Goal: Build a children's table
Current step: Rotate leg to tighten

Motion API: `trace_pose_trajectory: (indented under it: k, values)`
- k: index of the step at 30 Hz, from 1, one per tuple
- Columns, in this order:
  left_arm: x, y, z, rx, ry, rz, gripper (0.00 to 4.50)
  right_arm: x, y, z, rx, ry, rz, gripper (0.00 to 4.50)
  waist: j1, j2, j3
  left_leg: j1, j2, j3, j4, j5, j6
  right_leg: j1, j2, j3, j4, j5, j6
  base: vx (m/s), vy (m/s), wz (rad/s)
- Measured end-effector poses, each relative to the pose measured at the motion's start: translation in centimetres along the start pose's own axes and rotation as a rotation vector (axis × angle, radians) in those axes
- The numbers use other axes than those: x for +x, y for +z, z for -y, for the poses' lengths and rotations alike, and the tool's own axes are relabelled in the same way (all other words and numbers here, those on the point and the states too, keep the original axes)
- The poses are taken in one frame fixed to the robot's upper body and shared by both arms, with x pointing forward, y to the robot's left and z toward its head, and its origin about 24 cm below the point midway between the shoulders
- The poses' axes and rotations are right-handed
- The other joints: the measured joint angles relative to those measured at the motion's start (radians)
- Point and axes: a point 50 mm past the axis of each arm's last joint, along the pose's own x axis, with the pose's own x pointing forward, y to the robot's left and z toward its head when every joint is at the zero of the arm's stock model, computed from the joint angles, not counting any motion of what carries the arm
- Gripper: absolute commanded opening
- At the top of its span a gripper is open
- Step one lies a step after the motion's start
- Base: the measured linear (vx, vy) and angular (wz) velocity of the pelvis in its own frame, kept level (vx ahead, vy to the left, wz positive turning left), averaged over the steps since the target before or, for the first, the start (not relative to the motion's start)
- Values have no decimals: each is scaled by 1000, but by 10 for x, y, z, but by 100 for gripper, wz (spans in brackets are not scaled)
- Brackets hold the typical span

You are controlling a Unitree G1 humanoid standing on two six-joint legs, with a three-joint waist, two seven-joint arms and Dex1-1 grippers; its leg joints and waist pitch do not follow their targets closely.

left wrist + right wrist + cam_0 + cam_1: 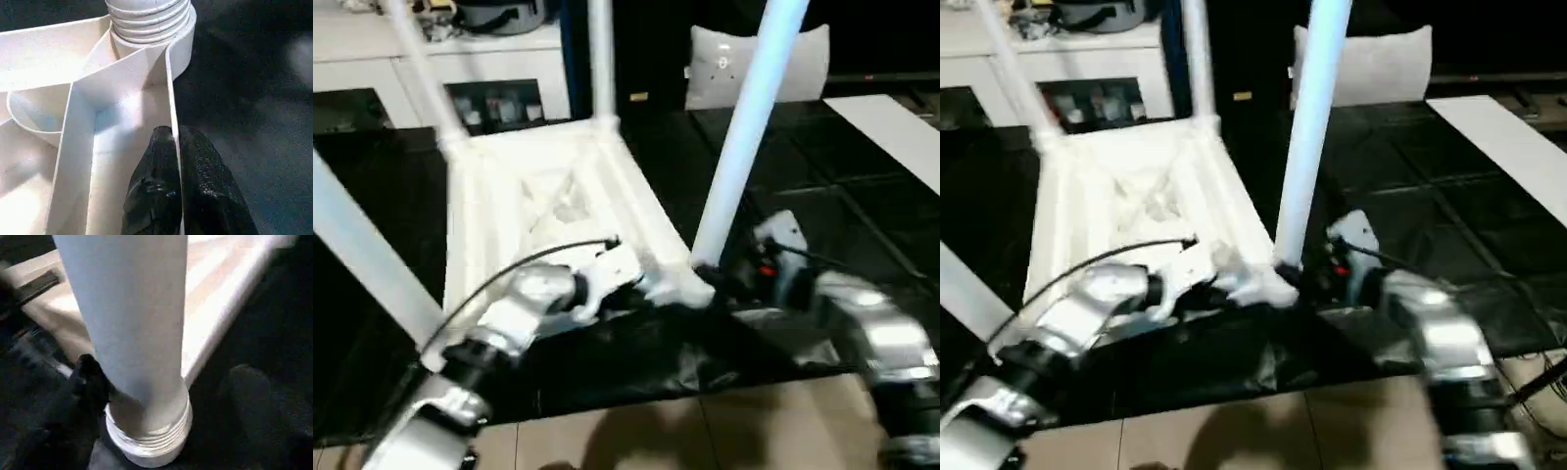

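A: How far along is the table?

B: The top (548,196) lies upside down on a black-covered work table, ribs up. Four legs stand from its corners: two at the far side, one at the near left, and the near-right leg (749,127) sitting in its socket (146,29).

A: Is that last one fully home?

B: Probably not. Thread rings show above the socket rim, so some turning is likely left, then flipping the table upright.

A: And the pincers?

B: The left pincer (173,191) is pinched narrow on the top's thin rim wall beside that socket. The right pincer (161,396) straddles the leg's base; one finger (90,382) touches it, the other is blurred, but the pincer is partly open.

A: Anything cut off?

B: All the leg tips run out of frame.
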Motion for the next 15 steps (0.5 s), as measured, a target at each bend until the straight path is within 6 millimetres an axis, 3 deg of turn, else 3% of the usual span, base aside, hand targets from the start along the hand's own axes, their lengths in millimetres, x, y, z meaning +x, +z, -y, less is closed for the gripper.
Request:
trace_pose_trajectory:
  k: [10, 15]
  values:
    - [-10, -4, 7, 57, -169, -3, 0, -6, 0, -11, -18, 301, -63, 321, 29, -2, 1, -1, 0, 0, 3, 0, 1, 0, -1, 0, 1, 1, -1, 0, 0, 0]
    - [-12, -4, 8, 70, -198, -1, 0, -4, -2, -16, 2, 372, -77, 263, 38, -3, 1, -1, 1, 0, 4, 0, 1, 0, -1, 0, 2, 1, -1, 0, 0, 0]
